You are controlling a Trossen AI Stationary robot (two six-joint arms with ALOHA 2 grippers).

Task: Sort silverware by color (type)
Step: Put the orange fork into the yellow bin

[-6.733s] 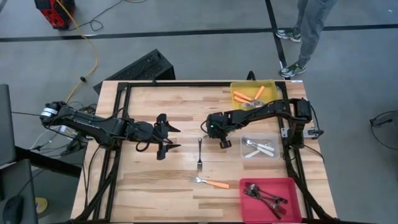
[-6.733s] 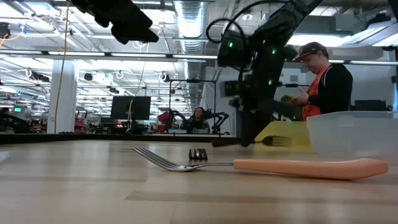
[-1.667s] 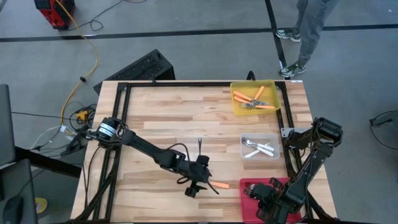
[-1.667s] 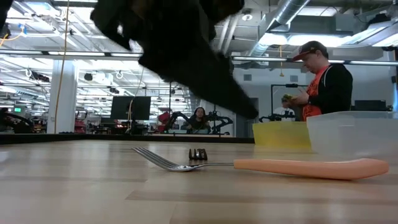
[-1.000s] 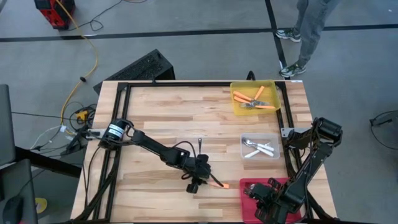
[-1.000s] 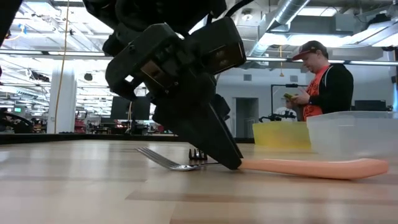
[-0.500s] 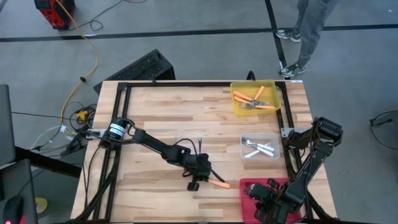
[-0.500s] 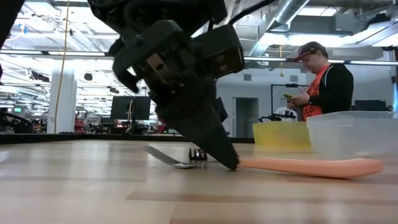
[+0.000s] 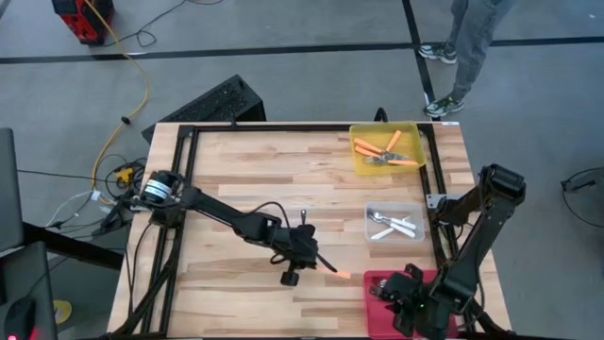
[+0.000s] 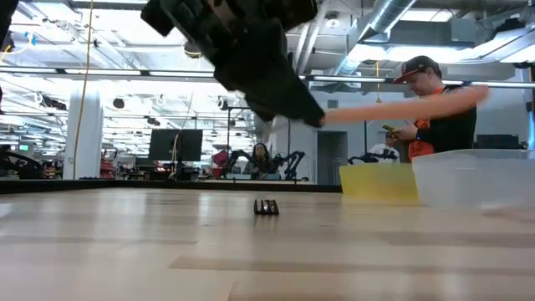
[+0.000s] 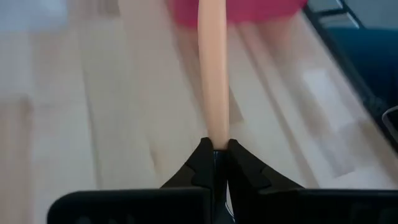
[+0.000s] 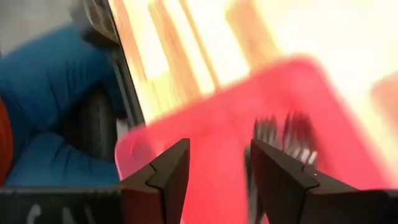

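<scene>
**Left arm lifting an orange fork off the table**

Now the left gripper [image 9: 316,260] is clenching an orange-handled fork [image 10: 401,107] and holding it in the air above the wooden table [image 9: 236,170], as the low view shows, with the handle sticking out level past the fingertips. In the left wrist view the two dark fingers [image 11: 202,163] are pinching the near end of the handle tightly. From above, the fork is hanging over the table's near-middle part, its handle pointing toward the red bin [image 9: 377,281].

A dark fork [image 9: 303,220] is lying on the boards just beyond the left gripper; its tines are showing end-on in the low view.

The right gripper [image 12: 214,165] is hovering over the red bin with its fingers parted and nothing between them; dark forks [image 12: 283,134] are lying inside that bin. Orange-handled forks [image 9: 382,151] are resting in the yellow bin [image 9: 357,162], and pale utensils [image 9: 392,224] are sitting in the clear bin [image 9: 371,212].

A person [image 10: 435,104] is standing beyond the table.
</scene>
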